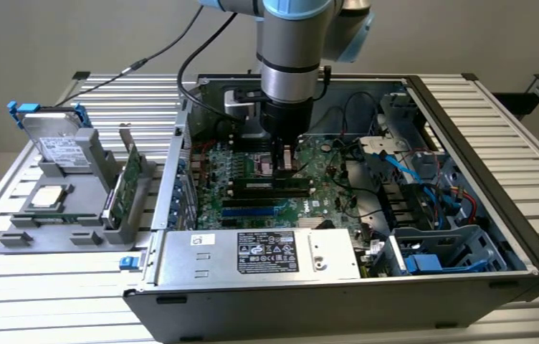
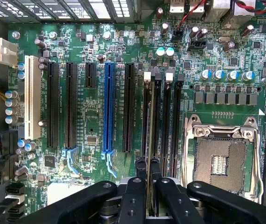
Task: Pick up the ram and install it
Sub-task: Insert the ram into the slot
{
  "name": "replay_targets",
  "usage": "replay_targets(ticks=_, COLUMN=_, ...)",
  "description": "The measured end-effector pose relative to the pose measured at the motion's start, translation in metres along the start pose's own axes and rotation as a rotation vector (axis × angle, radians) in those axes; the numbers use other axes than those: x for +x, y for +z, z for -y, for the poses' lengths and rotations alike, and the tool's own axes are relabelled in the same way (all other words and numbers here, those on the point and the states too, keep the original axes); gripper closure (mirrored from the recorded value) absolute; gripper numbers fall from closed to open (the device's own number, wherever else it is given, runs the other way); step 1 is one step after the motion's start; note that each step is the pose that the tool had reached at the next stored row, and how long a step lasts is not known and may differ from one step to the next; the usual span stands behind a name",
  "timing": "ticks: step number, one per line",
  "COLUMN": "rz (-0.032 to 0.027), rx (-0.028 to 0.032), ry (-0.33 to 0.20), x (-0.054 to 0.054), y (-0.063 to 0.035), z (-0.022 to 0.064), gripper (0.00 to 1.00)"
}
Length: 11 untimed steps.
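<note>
The gripper (image 2: 148, 164) is pinched tight on the ram (image 1: 285, 163). The ram is a thin stick held on its edge between the two black fingers (image 2: 141, 169). It sits right over the black memory slots (image 2: 163, 121) on the green motherboard (image 2: 91, 135), down inside the open computer case (image 1: 499, 215). I cannot tell if the ram touches a slot.

The wrist view shows the square metal CPU socket (image 2: 219, 161) just beside the gripper. On the other side, a bit farther off, is a long blue slot (image 2: 108, 107).

The exterior view shows blue cables (image 1: 398, 161) near the arm and a silver power supply (image 1: 260, 254). Well away, at the exterior view's left, a grey stand (image 1: 49, 222) holds a hard drive (image 1: 54, 140) and a green card (image 1: 128, 179).
</note>
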State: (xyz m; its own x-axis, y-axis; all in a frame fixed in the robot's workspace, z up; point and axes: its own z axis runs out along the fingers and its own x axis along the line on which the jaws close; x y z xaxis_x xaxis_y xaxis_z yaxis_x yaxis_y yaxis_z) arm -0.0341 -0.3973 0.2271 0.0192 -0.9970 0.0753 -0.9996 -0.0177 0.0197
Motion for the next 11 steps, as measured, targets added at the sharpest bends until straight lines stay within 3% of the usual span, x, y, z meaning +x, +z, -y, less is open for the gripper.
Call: replay_targets(ticks=11, rz=-0.0023, rx=0.0001, ry=-0.004, x=0.0002, y=-0.0008, z=-0.0001, gripper=0.87)
